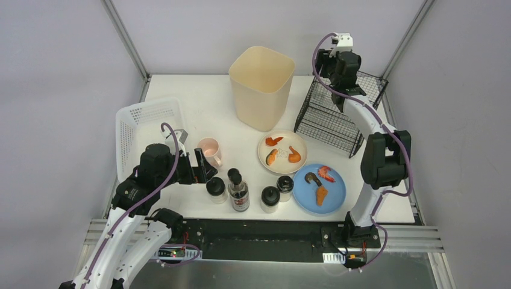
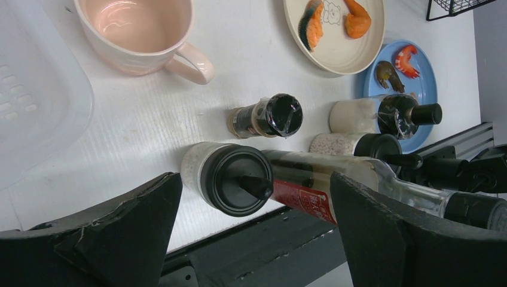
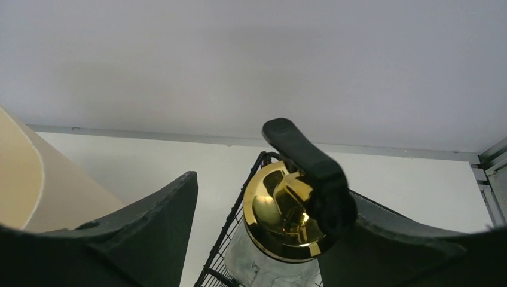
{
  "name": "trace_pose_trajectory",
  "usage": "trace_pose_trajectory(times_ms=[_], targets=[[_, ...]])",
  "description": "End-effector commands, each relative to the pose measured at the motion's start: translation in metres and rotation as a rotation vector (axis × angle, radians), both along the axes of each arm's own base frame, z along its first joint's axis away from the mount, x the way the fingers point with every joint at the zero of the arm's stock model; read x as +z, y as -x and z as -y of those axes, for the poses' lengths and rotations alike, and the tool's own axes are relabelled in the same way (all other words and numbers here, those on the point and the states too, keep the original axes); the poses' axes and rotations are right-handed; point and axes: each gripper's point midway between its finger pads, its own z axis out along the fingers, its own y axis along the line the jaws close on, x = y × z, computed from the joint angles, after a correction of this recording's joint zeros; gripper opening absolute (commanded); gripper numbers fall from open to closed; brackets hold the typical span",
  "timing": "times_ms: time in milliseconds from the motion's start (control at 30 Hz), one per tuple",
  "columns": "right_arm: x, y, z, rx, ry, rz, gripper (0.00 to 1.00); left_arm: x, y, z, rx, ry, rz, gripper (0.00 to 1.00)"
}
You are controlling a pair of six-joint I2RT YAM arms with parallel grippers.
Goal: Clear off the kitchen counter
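At 7 o'clock on the kitchen counter (image 1: pixel 202 111), left gripper (image 2: pixel 254 179) gapes, upright black-capped shaker (image 2: pixel 221 179) below and beyond its jaws; right gripper (image 3: pixel 272 197), parted, way off at 1 o'clock.

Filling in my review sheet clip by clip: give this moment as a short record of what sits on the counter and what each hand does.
on counter: pink mug, cream plate, blue plate, four black-capped jars, sauce bottle, beige bin
containers: white basket left, wire rack far right
left hand: open, by the jars, empty
right hand: jaws apart around gold-capped bottle at wire rack
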Motion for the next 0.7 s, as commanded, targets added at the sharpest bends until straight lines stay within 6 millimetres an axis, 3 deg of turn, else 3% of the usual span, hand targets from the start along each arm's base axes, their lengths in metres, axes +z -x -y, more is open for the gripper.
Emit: trace_pose_trajectory(times_ms=[0, 200, 467, 667], targets=[[0.045, 0.009, 0.003, -0.031, -0.015, 0.117, 0.7, 0.003, -0.004, 0.001, 0.003, 0.014, 0.012, 1.0], [0.067, 0.028, 0.021, -0.107, -0.004, 0.153, 0.75, 0.004, -0.004, 0.0, 0.008, 0.015, 0.018, 1.0], [0.073, 0.056, 0.038, -0.167, 0.024, 0.128, 0.83, 0.005, -0.004, -0.001, 0.012, 0.014, 0.025, 1.0], [0.081, 0.093, 0.049, -0.218, -0.064, 0.098, 0.83, 0.007, -0.004, -0.003, 0.02, 0.015, 0.041, 1.0]])
